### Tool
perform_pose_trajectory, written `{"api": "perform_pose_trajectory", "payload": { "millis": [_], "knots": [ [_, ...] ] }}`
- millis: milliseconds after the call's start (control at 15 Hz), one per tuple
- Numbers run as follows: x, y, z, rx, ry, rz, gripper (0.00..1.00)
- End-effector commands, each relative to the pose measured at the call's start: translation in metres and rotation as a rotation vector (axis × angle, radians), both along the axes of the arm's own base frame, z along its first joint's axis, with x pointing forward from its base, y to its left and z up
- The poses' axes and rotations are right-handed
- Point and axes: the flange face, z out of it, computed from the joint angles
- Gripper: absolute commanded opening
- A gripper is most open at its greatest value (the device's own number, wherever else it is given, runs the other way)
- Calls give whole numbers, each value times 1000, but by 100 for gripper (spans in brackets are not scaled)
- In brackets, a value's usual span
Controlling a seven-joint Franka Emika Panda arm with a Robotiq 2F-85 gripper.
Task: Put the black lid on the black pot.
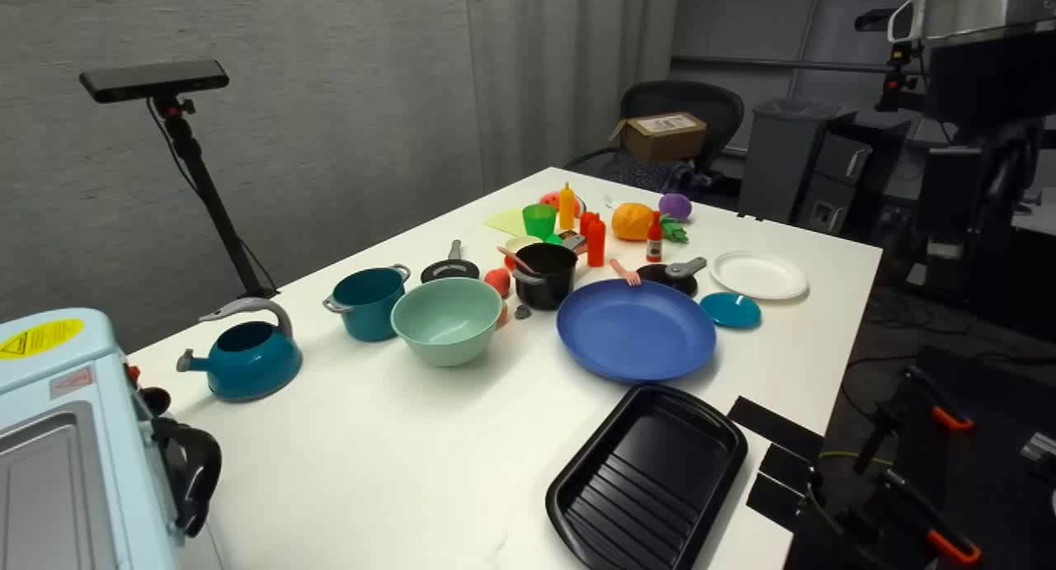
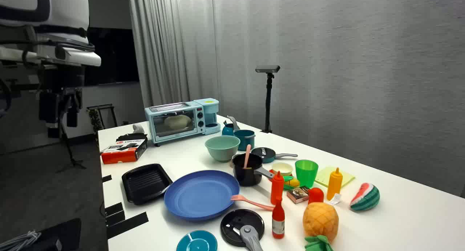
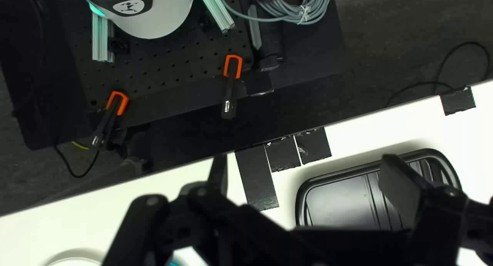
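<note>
In the wrist view, the gripper [image 3: 304, 162] has its fingers [image 3: 400, 185] spread wide; the gap shows black tape strips [image 3: 283, 154] at the edge of the white table [image 3: 385, 123] and part of a ribbed black grill pan [image 3: 339, 204] below. In an exterior view, a large blue plate [image 2: 200, 195] sits toward 3 o'clock from the grill pan. The round black lid [image 2: 241, 219] lies flat just beside the plate's 4 o'clock rim, its grey handle [image 2: 250, 236] running lengthwise to 5 o'clock. At the plate's 2 o'clock, the small black pot [image 2: 246, 176] stands upright, a pink utensil [image 2: 247, 156] leaning inside, its side handle [image 2: 264, 173] pointing to 4 o'clock. A pink fork [image 2: 256, 203] lies between lid and pot. Near the lid, at 3 o'clock, stands a red sauce bottle [image 2: 278, 222] with a white label; at the grill pan's 11 o'clock sits a red-and-white box [image 2: 123, 151]. Print on both is too small to read.
</note>
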Motion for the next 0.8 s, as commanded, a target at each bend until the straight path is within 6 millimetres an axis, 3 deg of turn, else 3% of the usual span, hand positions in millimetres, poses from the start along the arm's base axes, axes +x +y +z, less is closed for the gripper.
{"api": "perform_pose_trajectory", "payload": {
  "millis": [0,667,733],
  "knots": [
    [0,0,0,0,2,0,100],
    [0,0,0,0,2,0,100],
    [8,-4,-4,-2,-9,-27,100]
  ]
}}
